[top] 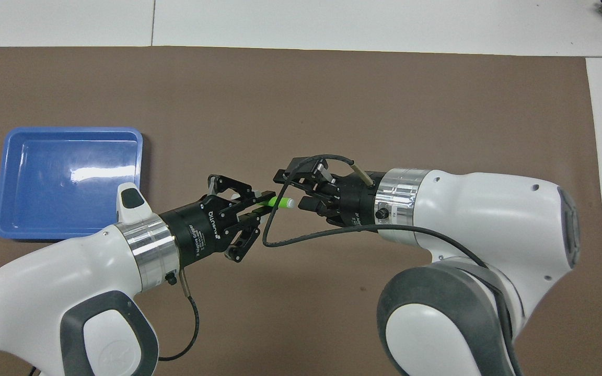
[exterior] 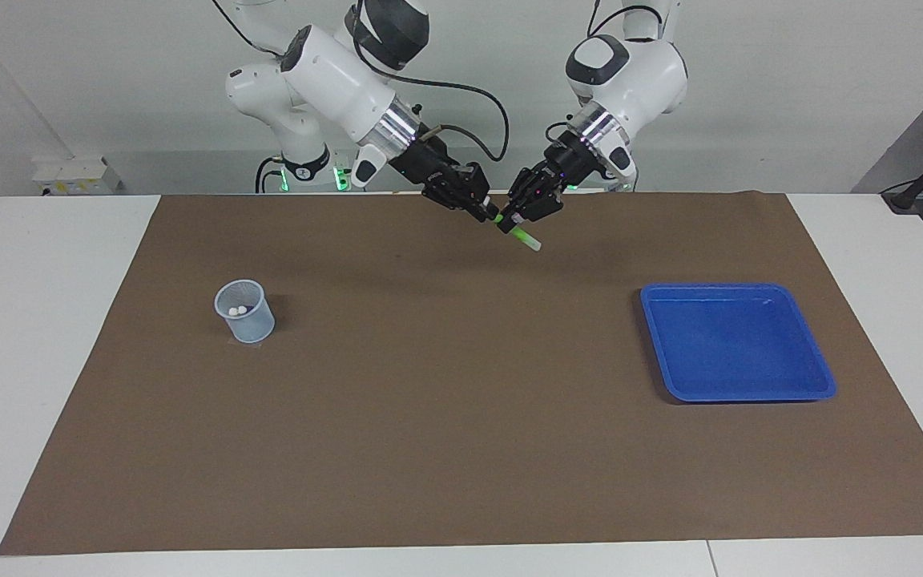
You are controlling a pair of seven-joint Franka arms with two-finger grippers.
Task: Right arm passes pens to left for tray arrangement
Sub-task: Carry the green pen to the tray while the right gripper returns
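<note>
Left pincer (top: 259,206) clenched on green pen (top: 276,201), held in mid-air over the mat (exterior: 461,449) near the robots' edge; right pincer (top: 293,189) released, jaws apart just beside the pen's pale tip. Step in hand, by judgement: handover done, carry to blue tray (exterior: 822,390), toward left arm's end of worktop; right arm shd back off straight before left swings; lay pen flat inside the rim. Mesh cup (exterior: 245,312) w/ two pale ends showing stands toward right arm's end.
</note>
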